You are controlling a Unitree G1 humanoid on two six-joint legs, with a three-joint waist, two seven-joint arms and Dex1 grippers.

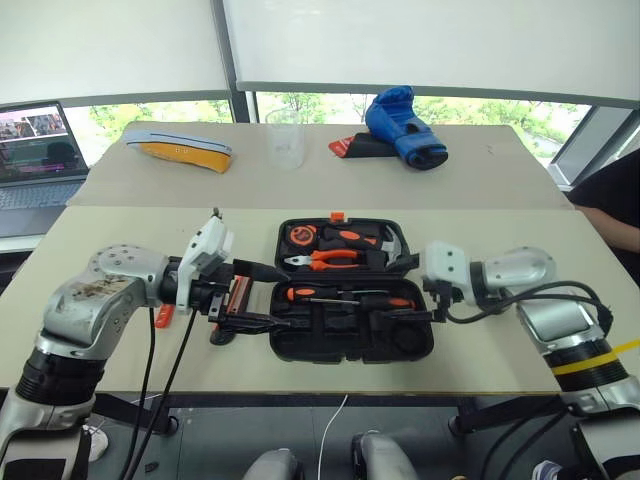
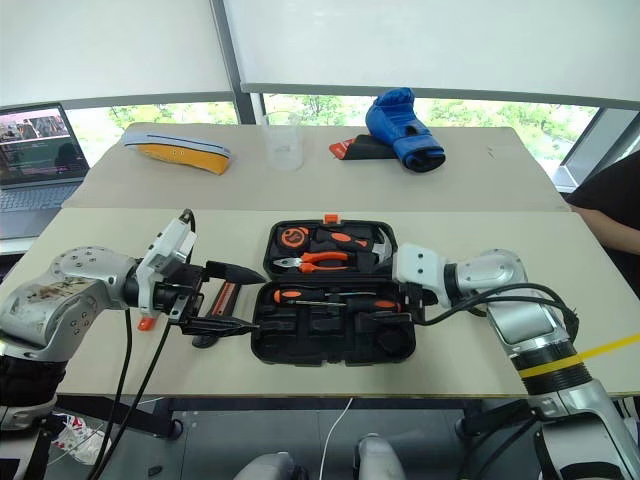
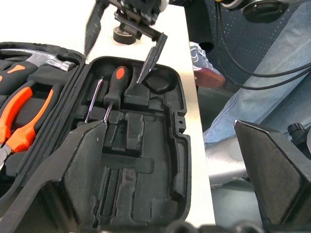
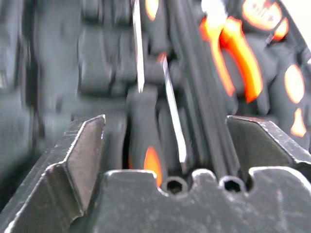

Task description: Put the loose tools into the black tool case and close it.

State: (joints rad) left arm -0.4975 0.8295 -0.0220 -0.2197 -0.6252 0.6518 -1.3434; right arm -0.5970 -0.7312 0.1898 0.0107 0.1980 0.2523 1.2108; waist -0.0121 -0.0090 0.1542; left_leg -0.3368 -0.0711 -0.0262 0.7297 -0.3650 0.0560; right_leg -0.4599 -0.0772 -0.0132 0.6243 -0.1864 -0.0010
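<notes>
The near counter [image 1: 120, 225] carries the work; a second counter [image 1: 500, 175] stands behind it at twelve o'clock, with a seam between them. On the far one, from ten to one o'clock, lie a yellow and grey shoe [image 1: 180, 148], a clear cup [image 1: 285, 140] and a blue boxing glove [image 1: 400, 125]; a laptop stands past the counter's left edge. A person's dark sleeve [image 1: 610, 205] shows at three o'clock, past the counter's right edge.

The black tool case [image 1: 352, 345] lies open at the middle of the near counter, its lid flat toward twelve o'clock. The lid holds the tape measure [image 1: 300, 236], pliers [image 1: 330, 260] and hammer [image 1: 395, 245]. In the near half, two black-and-orange screwdrivers [image 1: 345, 296] lie in the row next to the hinge; the recesses toward six o'clock are bare.

The left end effector [image 1: 258, 295] hangs at the case's nine o'clock edge, fingers spread and holding nothing. Beneath and behind it, on the counter, lie the utility knife [image 1: 236, 297] and a small orange tool [image 1: 163, 317], partly hidden by the arm. The right end effector [image 3: 124, 46] sits at the case's three o'clock edge, fingers spread over the screwdriver handles, gripping nothing.

The black tape roll lies beyond the case on the right; the front edge runs close below the case at six o'clock.
</notes>
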